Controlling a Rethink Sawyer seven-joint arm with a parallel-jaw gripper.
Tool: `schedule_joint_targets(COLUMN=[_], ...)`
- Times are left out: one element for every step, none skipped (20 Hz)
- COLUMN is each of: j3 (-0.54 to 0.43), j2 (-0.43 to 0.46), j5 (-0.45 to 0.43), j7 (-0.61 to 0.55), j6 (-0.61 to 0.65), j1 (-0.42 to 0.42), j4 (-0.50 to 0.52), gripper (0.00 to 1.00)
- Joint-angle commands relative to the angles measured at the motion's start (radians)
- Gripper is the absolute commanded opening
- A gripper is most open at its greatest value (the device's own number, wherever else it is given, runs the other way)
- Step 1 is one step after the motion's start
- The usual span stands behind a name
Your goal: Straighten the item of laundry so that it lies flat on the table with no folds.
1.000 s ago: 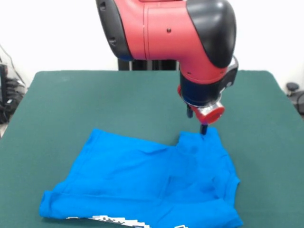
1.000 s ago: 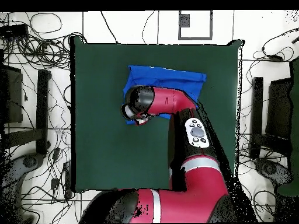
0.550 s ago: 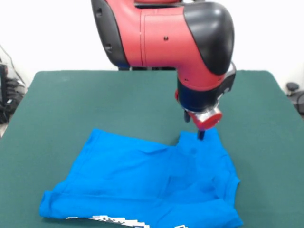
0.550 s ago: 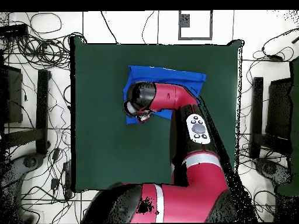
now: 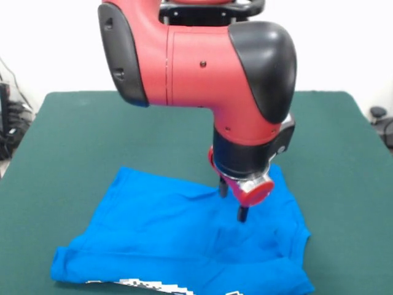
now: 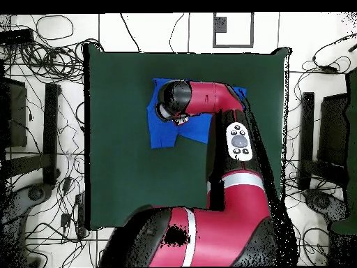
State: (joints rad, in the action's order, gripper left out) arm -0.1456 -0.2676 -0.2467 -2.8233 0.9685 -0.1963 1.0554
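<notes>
The item of laundry (image 5: 153, 227), a bright blue T-shirt, lies plain side up at the near part of the green table (image 5: 92, 135). It carries shallow creases, and a strip of white patterned print (image 5: 147, 284) peeks out under its near hem. My gripper (image 5: 233, 203) hangs just above the shirt's right-of-middle area, open, its two dark fingertips (image 5: 242, 214) apart with nothing between them. From overhead the arm covers much of the shirt (image 6: 162, 132), and the gripper (image 6: 183, 119) shows below the wrist head.
Cables and dark equipment (image 6: 42, 139) ring the table (image 6: 118, 174) on the floor. A dark square frame (image 6: 232, 29) lies beyond its top edge. A black object (image 5: 377, 114) sits off the table's right side.
My gripper has moved from the shirt's far right corner toward the camera, over the shirt's body. The shirt's shape looks unchanged.
</notes>
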Motion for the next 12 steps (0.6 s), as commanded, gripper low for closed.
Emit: schedule_joint_targets(j3=[-0.086, -0.085, -0.087, -0.088, -0.091, -0.093, -0.097, -0.099, -0.103, -0.103, -0.104, -0.104], j2=[0.047, 0.044, 0.051, 0.052, 0.059, 0.063, 0.066, 0.063, 0.058, 0.052, 0.043, 0.035], j5=[-0.038, -0.038, -0.042, -0.042, -0.043, -0.043, -0.042, -0.041, -0.036, -0.030, -0.026, -0.022], j7=[0.214, 0.214, 0.222, 0.227, 0.236, 0.245, 0.254, 0.263, 0.270, 0.271, 0.273, 0.275], j6=[0.102, 0.092, 0.086, 0.071, 0.064, 0.053, 0.047, 0.034, 0.041, 0.047, 0.050, 0.053], j1=[0.033, 0.032, 0.030, 0.029, 0.026, 0.022, 0.017, 0.009, 0.004, 0.000, -0.005, -0.011], j4=[-0.155, -0.148, -0.153, -0.141, -0.141, -0.132, -0.126, -0.108, -0.098, -0.087, -0.068, -0.049], gripper=[1.00, 1.00, 1.00, 1.00, 1.00, 1.00, 1.00, 1.00, 1.00, 1.00, 1.00, 1.00])
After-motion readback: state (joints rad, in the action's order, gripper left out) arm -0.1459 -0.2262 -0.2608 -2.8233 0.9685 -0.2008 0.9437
